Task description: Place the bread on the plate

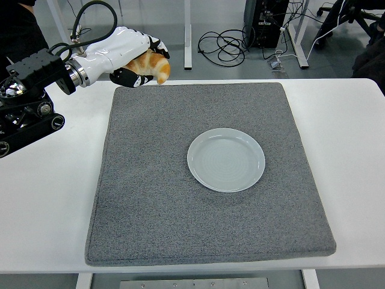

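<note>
Carry step right now: left hand (135,60) is curled around the bread (151,64), up in the upper left. Next it needs to swing over to the plate (225,159) mid-frame and lower.

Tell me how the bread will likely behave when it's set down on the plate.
The bread, a curved croissant shape in the left hand, looks light, since it is held aloft easily. Its curved, uneven form probably won't roll far. The plate looks smooth and glossy, so it might slide slightly.
</note>
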Robot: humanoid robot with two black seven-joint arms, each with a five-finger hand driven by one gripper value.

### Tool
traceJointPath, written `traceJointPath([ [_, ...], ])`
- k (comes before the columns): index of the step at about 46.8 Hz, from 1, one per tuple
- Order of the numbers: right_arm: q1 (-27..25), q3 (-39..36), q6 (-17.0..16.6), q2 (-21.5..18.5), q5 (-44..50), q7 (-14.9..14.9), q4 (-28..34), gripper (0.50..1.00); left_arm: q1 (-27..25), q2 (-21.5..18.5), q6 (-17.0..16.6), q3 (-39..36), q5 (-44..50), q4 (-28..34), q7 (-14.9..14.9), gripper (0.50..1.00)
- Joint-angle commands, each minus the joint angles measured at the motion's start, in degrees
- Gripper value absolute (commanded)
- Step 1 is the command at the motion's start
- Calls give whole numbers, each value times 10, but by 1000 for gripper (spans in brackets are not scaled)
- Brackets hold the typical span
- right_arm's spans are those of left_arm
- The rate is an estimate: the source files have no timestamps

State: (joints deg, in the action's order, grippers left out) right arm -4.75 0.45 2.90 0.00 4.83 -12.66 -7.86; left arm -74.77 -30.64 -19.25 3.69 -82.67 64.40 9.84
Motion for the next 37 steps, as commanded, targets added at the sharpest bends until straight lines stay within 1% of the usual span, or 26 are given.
traceJointPath([
  [1, 0, 0, 0, 0, 0, 0, 0, 1000, -4, -1, 0, 2, 0, 0, 0, 500],
  [7, 0, 0, 0, 0, 0, 0, -1, 1000, -16, -2, -1, 2, -1, 0, 0, 500],
  [31, 0, 0, 0, 0, 0, 0, 0, 1000, -18, 1, -2, 2, 0, 2, 0, 500],
  [37, 0, 0, 0, 0, 0, 0, -1, 1000, -32, 12, -2, 2, 1, 2, 0, 500],
])
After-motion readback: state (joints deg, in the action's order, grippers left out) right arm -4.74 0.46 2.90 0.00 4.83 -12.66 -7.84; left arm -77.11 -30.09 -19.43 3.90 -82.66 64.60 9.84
